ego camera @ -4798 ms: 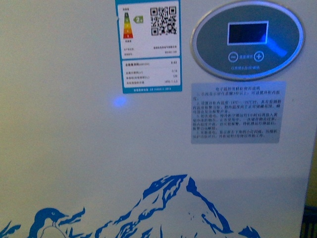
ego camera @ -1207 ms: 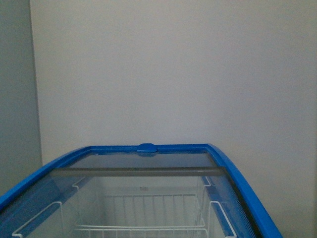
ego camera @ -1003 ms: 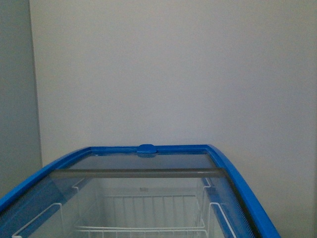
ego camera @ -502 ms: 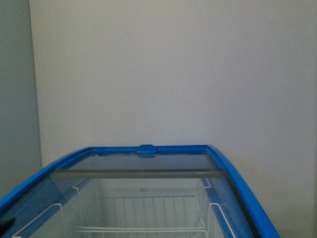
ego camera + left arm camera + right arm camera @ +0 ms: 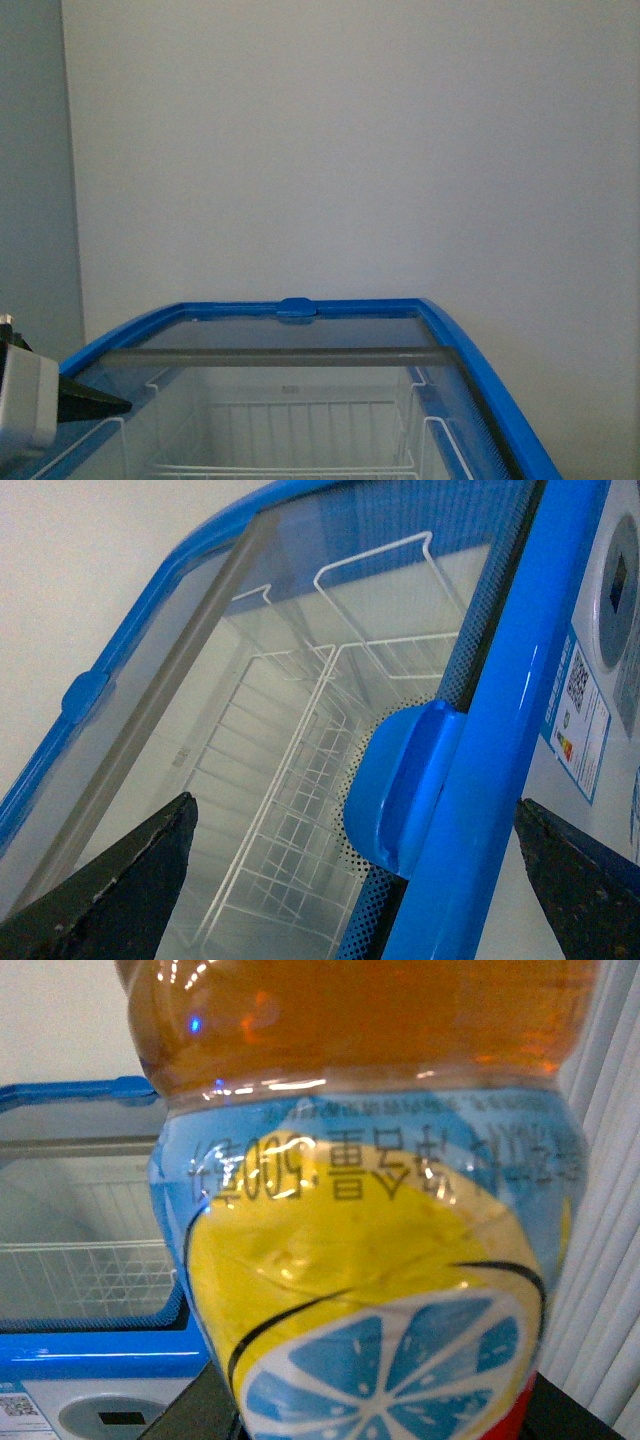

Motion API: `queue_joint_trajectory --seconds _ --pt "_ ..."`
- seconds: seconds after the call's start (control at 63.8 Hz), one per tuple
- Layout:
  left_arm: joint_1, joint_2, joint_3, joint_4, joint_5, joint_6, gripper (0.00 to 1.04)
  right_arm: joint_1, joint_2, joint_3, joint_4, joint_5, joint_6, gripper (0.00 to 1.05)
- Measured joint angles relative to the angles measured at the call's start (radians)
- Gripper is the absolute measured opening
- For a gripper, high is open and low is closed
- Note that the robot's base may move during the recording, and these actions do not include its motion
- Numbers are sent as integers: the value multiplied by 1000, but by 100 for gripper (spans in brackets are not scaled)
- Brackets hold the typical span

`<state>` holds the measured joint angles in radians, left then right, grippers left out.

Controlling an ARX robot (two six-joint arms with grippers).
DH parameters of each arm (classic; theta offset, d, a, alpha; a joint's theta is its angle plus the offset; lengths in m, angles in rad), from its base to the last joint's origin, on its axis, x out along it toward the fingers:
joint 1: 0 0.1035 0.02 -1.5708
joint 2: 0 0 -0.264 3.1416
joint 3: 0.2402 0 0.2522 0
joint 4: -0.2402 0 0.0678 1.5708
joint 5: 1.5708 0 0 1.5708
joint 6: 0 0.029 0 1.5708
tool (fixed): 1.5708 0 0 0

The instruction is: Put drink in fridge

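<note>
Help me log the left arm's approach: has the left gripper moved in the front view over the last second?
Yes. The left gripper has entered at lower left, rising rightward across the blue rim of the fridge.

Bare, pale grey wall (image 5: 350,150).

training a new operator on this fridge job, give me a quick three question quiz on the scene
1. True or false: the clear plastic bottle of amber drink is already inside the white chest freezer with the blue rim.
2. The left gripper is: A open, B shut on the bottle, C out of view.
3. Fill in: the white baskets inside are made of ____.
Key: 1 false; 2 A; 3 wire.
</note>
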<state>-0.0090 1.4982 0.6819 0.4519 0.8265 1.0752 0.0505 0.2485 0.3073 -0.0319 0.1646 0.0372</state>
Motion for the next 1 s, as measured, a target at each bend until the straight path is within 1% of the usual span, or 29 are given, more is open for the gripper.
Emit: queue_joint_trajectory --seconds 0.078,0.157,0.298,0.408,0.596,0.721,1.003 --pt "-15 50 38 -8 -15 57 97 0 0 0 0 0 0 37" --pt "-24 93 89 -80 -32 133 97 0 0 0 0 0 0 37" --pt "-37 169 176 -123 -73 212 97 0 0 0 0 0 0 37" --pt "-41 209 228 -114 -97 218 97 0 0 0 0 0 0 37" --pt "-65 292 344 -192 -107 222 97 0 0 0 0 0 0 37" --pt "-94 356 476 -250 -148 234 97 0 0 0 0 0 0 37" --pt "-122 530 774 -237 -276 205 97 0 0 0 0 0 0 37"
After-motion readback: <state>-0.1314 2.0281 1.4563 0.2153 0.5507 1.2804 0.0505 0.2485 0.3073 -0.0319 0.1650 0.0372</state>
